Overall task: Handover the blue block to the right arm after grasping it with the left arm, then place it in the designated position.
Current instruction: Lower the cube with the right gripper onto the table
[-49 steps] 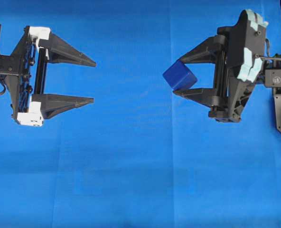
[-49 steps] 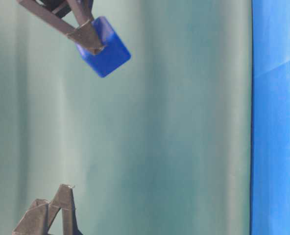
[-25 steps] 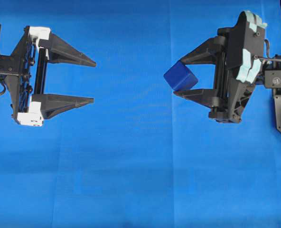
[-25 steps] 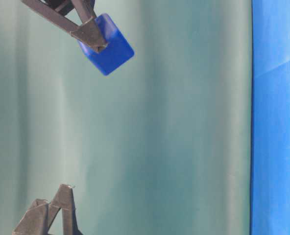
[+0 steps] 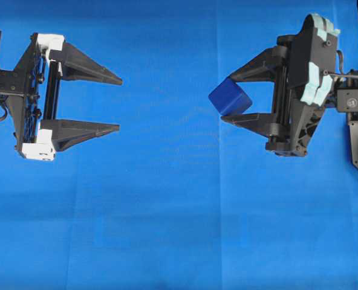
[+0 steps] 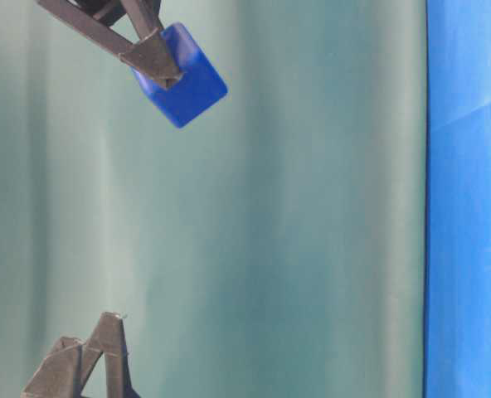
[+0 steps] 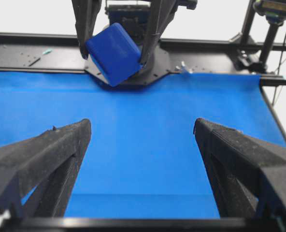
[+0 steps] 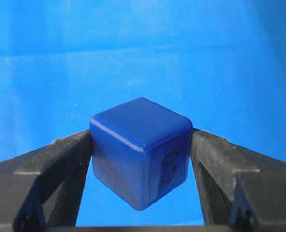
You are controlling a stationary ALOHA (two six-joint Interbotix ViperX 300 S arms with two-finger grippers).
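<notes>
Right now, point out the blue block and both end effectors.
blue block [image 5: 230, 97], overhead view, top face.
right end effector [image 5: 225, 98], overhead view, between its fingertips.
left end effector [image 5: 120, 104], overhead view, gap between its fingertips.

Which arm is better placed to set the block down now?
Right. Its tool is shut on the block, held above the cloth. The left tool is open, empty and well apart.

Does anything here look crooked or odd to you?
One thing: the blue block sits tilted in the right hand, pinched at the very fingertips with a corner pointing down, clear of the blue cloth. The left hand is wide open and empty. Nothing looks damaged.
</notes>
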